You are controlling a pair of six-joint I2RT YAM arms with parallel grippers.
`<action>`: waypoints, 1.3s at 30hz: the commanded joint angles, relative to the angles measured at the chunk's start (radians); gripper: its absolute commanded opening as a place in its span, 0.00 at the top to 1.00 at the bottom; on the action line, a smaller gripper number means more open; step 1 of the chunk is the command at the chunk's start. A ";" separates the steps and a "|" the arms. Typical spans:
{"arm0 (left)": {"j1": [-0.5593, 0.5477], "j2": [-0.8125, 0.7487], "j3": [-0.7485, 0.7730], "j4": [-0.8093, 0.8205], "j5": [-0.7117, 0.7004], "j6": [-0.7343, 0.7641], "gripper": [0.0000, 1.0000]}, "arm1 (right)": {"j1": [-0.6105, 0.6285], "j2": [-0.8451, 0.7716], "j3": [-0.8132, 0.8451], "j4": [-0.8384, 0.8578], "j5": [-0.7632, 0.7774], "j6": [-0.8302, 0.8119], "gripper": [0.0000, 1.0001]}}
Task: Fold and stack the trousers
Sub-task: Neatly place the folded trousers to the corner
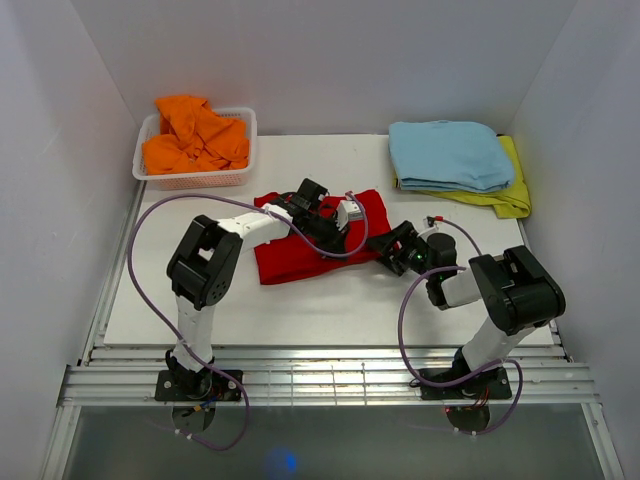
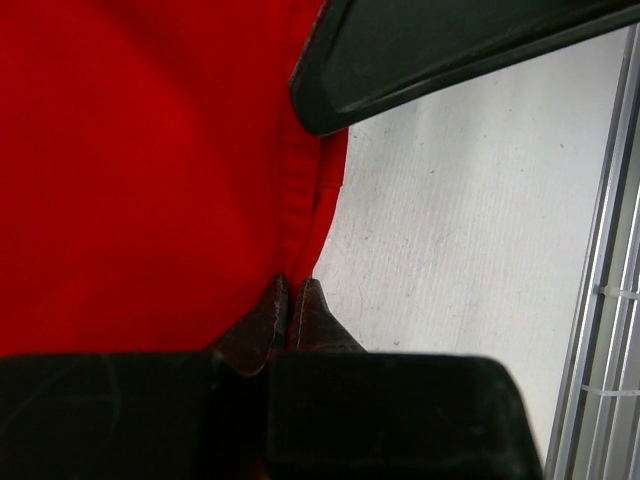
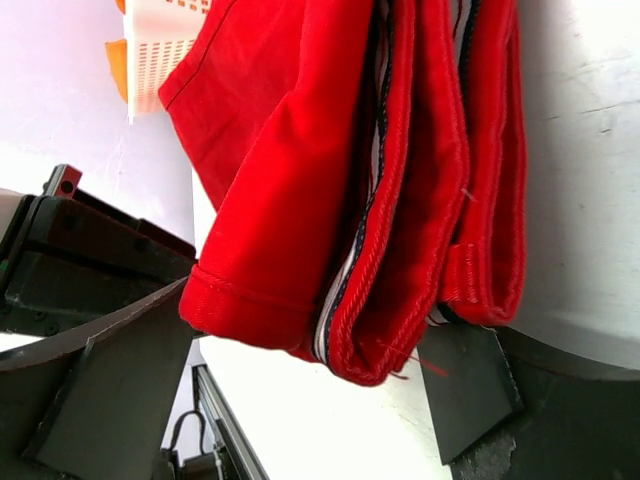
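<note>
The table (image 1: 330, 310) carries the trousers (image 1: 300, 258), folded into a thick slab. Its long axis runs straight away from the right pincer (image 3: 310, 350), whose jaws stand wide apart astride the slab's near end; whether they press it I cannot tell. The left pincer (image 2: 290, 312) is over the slab, jaws together, seemingly nipping a hem at its tips. No writing can be read; only thin white stripes (image 3: 345, 270) show between the layers.

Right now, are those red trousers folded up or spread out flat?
Folded: the trousers show several stacked layers at their edge in the right wrist view, and from above they form one compact block.
</note>
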 commanded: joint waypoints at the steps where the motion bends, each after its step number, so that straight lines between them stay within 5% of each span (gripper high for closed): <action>1: 0.001 -0.013 0.030 -0.022 0.070 -0.005 1.00 | 0.020 -0.024 0.011 0.092 -0.020 0.003 0.10; 15: 0.002 -0.045 -0.019 -0.036 0.110 0.017 1.00 | 0.029 0.073 0.102 0.030 0.142 -0.010 0.10; 29: 0.001 0.007 0.014 -0.069 0.136 0.029 1.00 | 0.034 0.211 0.162 0.142 0.110 0.030 0.10; 32: -0.007 0.005 -0.002 -0.076 0.144 0.052 1.00 | 0.034 0.235 0.170 0.168 0.107 0.003 0.02; 36: -0.018 -0.004 -0.022 -0.082 0.144 0.063 1.00 | 0.034 0.294 0.213 0.251 0.049 -0.007 0.36; 39: -0.016 -0.015 -0.025 -0.086 0.145 0.066 1.00 | 0.035 0.305 0.230 0.267 0.018 -0.025 0.47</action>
